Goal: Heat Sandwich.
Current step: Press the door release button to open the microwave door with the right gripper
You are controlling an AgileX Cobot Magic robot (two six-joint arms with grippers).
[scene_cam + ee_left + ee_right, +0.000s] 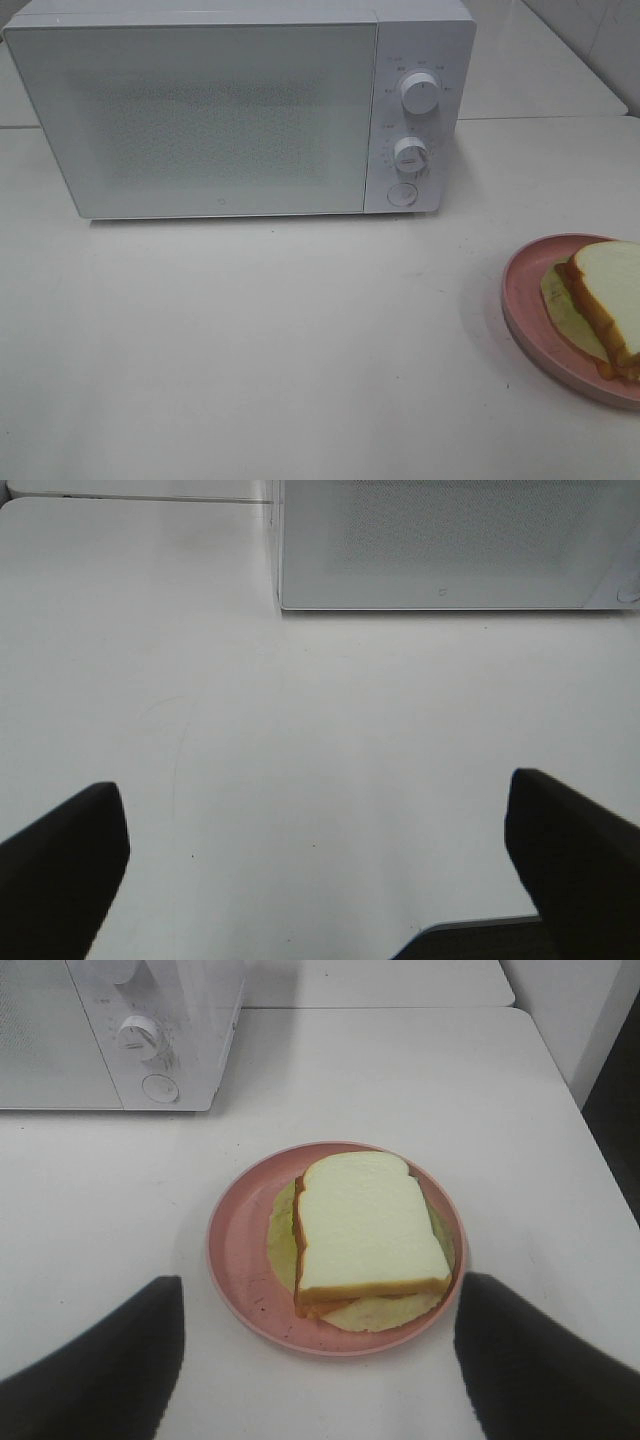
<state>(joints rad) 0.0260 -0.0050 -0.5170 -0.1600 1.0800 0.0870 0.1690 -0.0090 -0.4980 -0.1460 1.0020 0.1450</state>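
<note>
Sandwich (365, 1225) on pink plate (235, 1260), right edge of exterior frame. Lies dead ahead of right fingers (100, 1360), spread apart, empty. Left fingers (60, 860) apart over surface (300, 730) facing microwave (200, 110), well apart from the plate. Right arm nearer.

The white box-shaped microwave oven (220, 120) has a pale grey door (200, 115) covered in a fine speckled dot pattern. Its 2 round white knobs (420, 92) are ringed by tiny grey markings. The flat matte table (250, 350) is off-white with a few faint dark specks. The round plastic plate (235, 1260) is pink. The thick sliced-bread sandwich (365, 1220) is white with a tan crust, a pale yellow-green filling and an orange-red layer. The left gripper (315, 785) and right gripper (320, 1282) have black fingers (60, 870).
</note>
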